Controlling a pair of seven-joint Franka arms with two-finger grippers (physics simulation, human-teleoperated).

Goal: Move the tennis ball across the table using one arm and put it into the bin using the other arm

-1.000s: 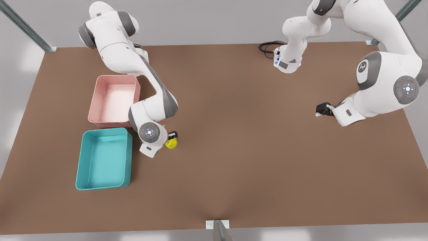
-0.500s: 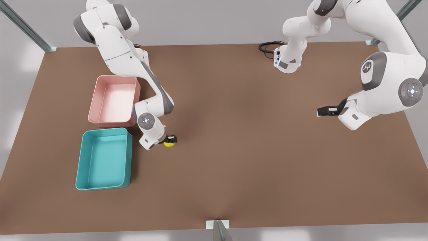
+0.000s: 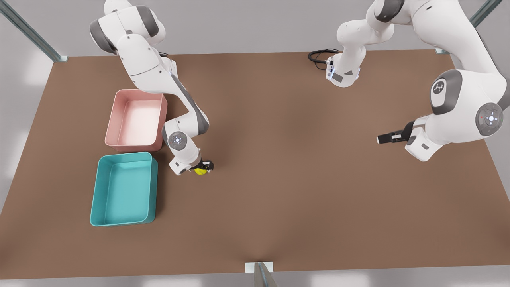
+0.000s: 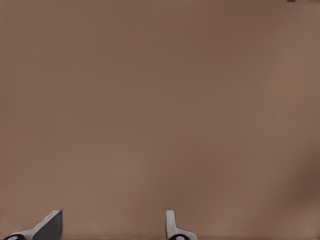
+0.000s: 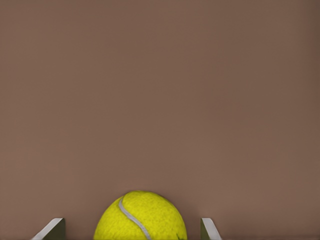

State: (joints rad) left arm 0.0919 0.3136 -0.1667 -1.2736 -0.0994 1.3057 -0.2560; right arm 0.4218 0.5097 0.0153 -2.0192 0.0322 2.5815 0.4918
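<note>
The yellow-green tennis ball (image 3: 200, 171) rests on the brown table (image 3: 287, 167), just to the right of the teal bin (image 3: 123, 191) in the front view. My right gripper (image 3: 204, 166) has come down over it. In the right wrist view the ball (image 5: 142, 217) lies between the two open fingertips (image 5: 54, 227), with a gap on each side. My left gripper (image 3: 384, 138) hovers over bare table at the front view's right. It is open, with nothing between its fingertips (image 4: 50, 222).
A pink tub (image 3: 135, 119) stands directly behind the teal bin, beside the right arm's elbow. A black cable (image 3: 318, 56) lies near the arm base at the back. The brown tabletop stretches between the two arms.
The right arm's wrist has lowered and turned, bringing its gripper down around the ball, which stayed almost in place. The left arm has shifted slightly and turned its gripper.
</note>
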